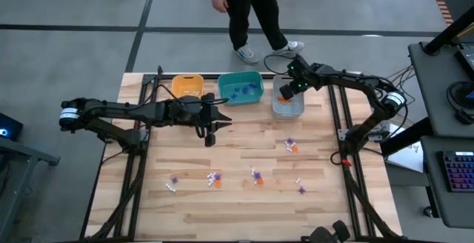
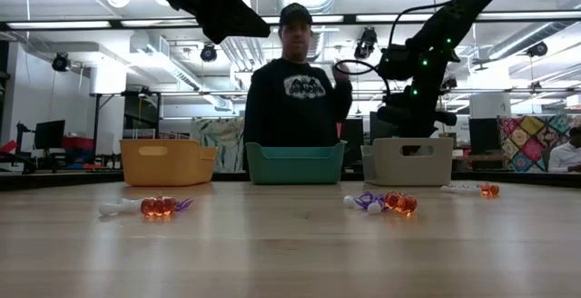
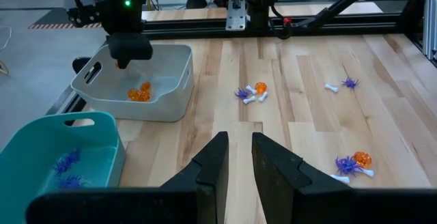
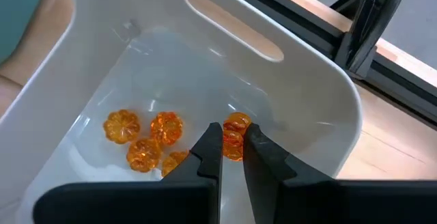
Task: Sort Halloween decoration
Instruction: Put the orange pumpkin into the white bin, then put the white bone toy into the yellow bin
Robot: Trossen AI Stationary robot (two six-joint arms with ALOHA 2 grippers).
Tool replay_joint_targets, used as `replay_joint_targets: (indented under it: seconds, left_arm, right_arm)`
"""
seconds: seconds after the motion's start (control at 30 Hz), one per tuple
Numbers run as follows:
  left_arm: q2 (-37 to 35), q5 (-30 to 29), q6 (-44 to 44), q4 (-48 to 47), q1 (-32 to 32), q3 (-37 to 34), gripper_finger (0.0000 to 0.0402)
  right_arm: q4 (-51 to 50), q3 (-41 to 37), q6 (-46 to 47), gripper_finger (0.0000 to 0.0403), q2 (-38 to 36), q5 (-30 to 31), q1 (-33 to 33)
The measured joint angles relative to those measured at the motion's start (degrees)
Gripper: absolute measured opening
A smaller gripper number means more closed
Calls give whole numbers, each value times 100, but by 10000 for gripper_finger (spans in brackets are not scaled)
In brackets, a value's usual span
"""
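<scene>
left gripper (image 1: 209,135) hangs over the middle of the table (image 1: 237,206), in front of the yellow bin (image 1: 187,85). its fingers (image 3: 215,162) sit nearly together with just a thin slot between them, nothing in there, not touching anything.

teal bin (image 1: 241,87) next, with a few purple trinkets (image 3: 68,161) at the bottom.

then the grey bin (image 1: 288,106), and that's where the right gripper (image 4: 231,149) is, poised over it. its fingers (image 4: 208,149) are pinched on an orange pumpkin trinket (image 4: 235,134), a narrow grip with the little thing wedged between the tips. four more orange pumpkins (image 4: 147,138) lie loose on the bin floor below.

rest of the halloween decoration (image 1: 255,175) is scattered on the wood toward the near side: little clumps of orange, purple and white bits, one cluster (image 1: 290,146) just in front of the grey bin, the others spread along the front half of the table, all well apart from both grippers.

a person (image 2: 295,89) in a dark sweatshirt and cap stands behind the bins.
</scene>
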Motion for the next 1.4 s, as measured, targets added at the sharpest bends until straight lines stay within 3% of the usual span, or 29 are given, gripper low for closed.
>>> replay_joint_targets:
  seconds: [0.37, 0.53, 0.73, 1.13, 1.4]
  left_arm:
    - [67, -2, 0, 10, 0, 0, 49]
    - [288, 0, -6, 28, -2, 0, 49]
    - [424, 0, -319, -252, 0, 0, 49]
    - [437, 10, -1092, -2067, -237, 0, 49]
    - [435, 39, -1589, -2402, -919, -221, 49]
  right_arm:
    - [3, -2, 67, 109, 0, 0, 0]
    - [-64, 97, 24, 118, -57, -8, 3]
    - [-92, 247, 129, 110, -489, -422, 213]
    - [-10, 263, 373, 105, -1812, -405, 1726]
    - [230, 104, 377, 105, -1940, -77, 3183]
